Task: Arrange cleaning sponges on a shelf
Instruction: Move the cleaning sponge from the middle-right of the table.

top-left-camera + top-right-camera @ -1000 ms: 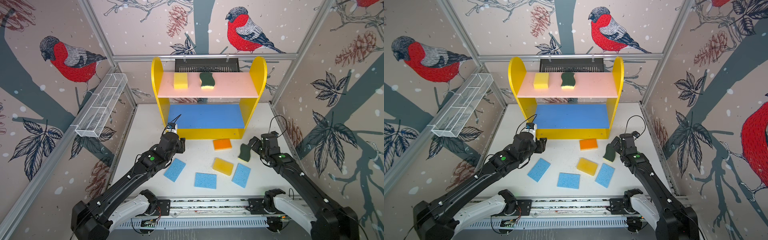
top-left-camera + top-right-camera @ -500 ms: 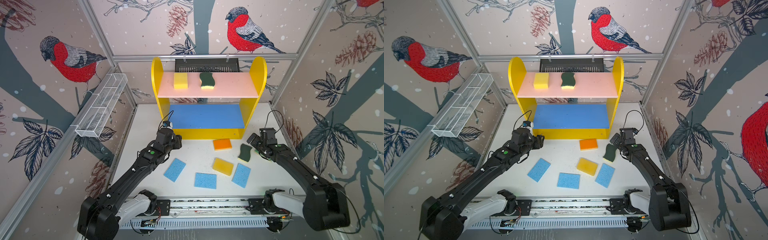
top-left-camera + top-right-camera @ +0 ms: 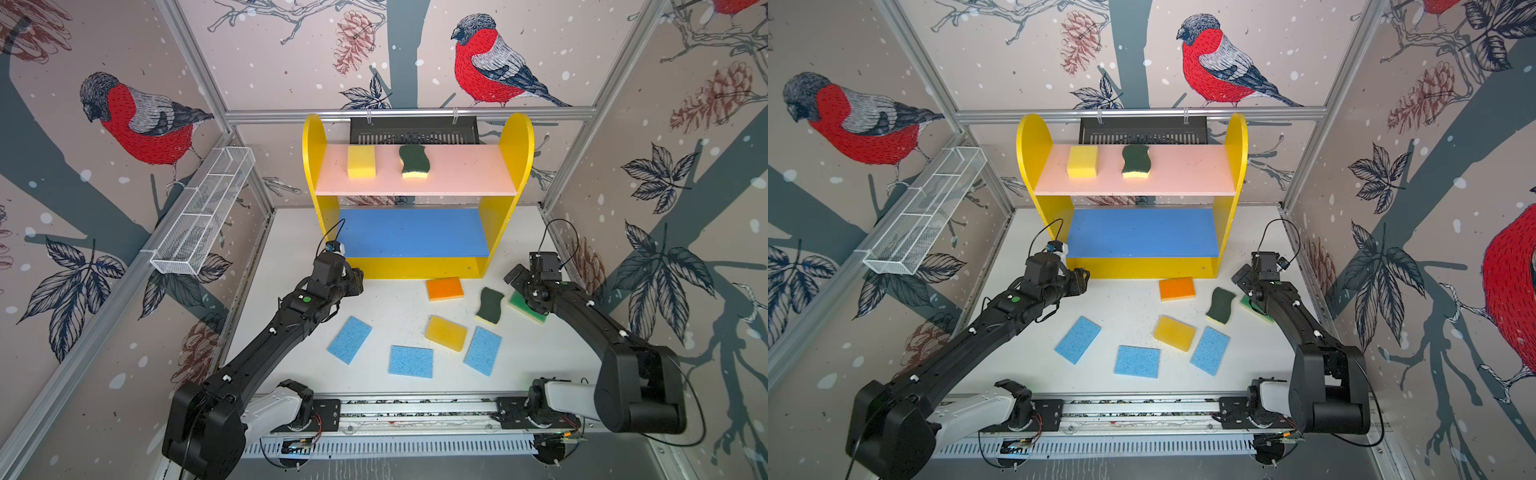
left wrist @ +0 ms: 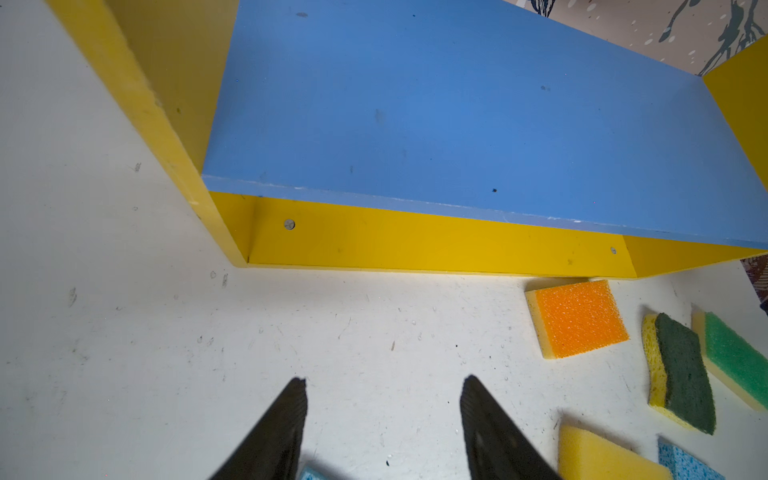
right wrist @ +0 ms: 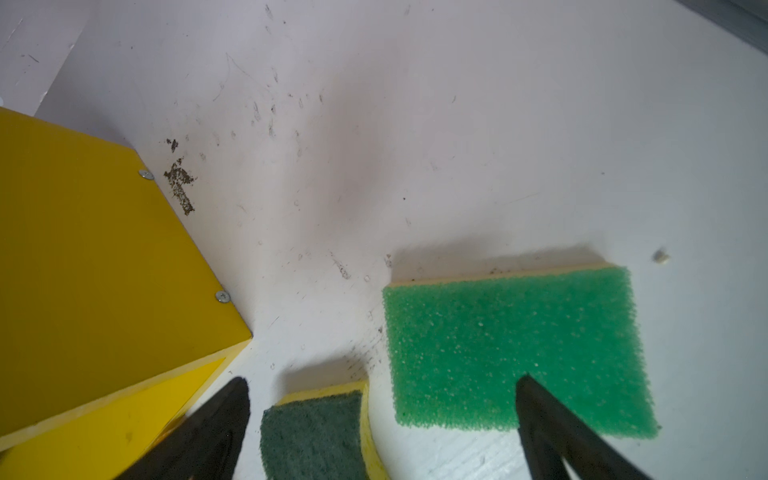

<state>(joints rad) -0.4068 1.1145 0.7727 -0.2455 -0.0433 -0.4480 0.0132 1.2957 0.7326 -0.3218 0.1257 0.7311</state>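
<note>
Presumably for pickup, the right fingers (image 5: 552,436) are spread wide over the green-topped sponge (image 5: 519,353); the left fingers (image 4: 282,428) are held part-open, empty.

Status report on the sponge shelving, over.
Left tool open, empty. Right tool open, by green-topped sponge. On pink board: yellow sponge, wavy sponge; seven more on table. Blue board bare.

On shelf (image 3: 461,176) — two sponges (image 3: 361,161) abreast

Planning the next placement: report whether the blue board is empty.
Empty. The blue board is bare in both top views and in the left wrist view.
</note>
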